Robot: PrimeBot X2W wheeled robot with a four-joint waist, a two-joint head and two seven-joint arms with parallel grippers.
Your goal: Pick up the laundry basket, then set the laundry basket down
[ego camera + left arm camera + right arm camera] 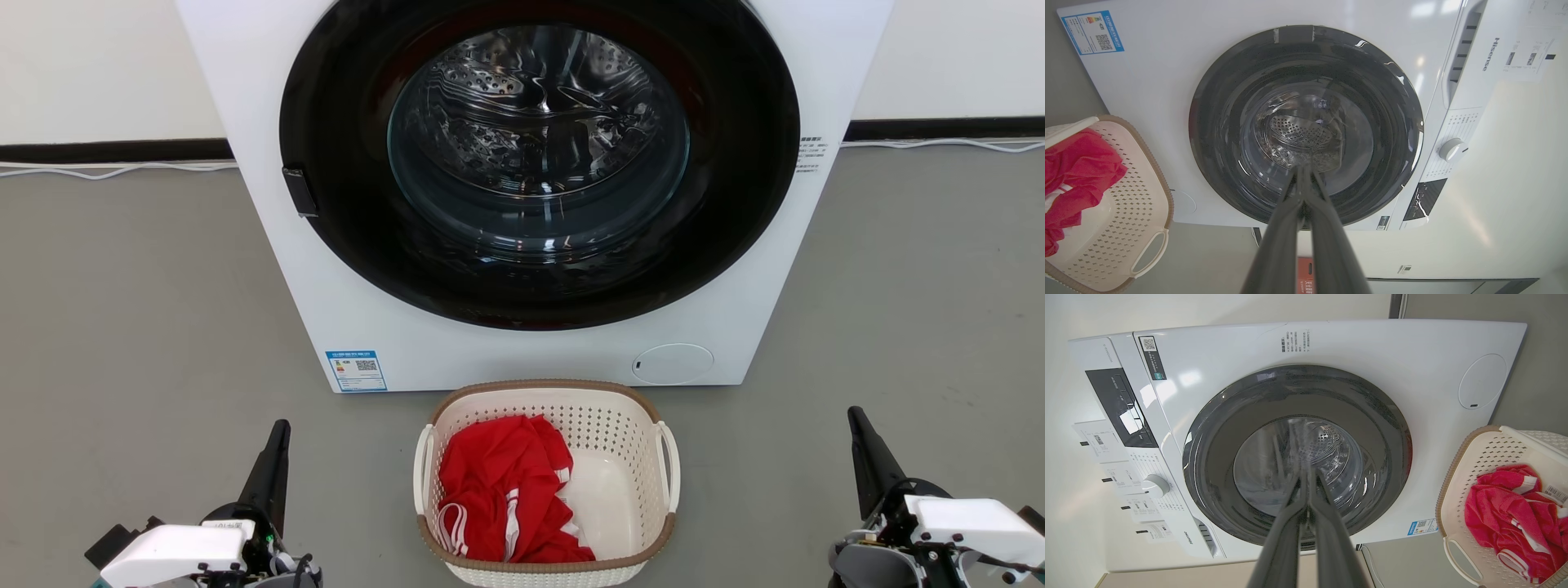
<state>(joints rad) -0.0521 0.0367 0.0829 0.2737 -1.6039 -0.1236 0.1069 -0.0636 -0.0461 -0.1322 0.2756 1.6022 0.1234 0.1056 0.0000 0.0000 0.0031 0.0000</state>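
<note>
Dark left end effector (279, 434) and right end effector (857, 420) both pinched together, empty.

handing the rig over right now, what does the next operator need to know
Left gripper: shut, empty, left of the basket, apart from it.
Right gripper: shut, empty, right of the basket, apart from it.
Laundry basket: on the floor before the washing machine, red garment inside.
Done: no grasp yet.
Left: open the grippers, take the basket, lift it, set it down.
</note>
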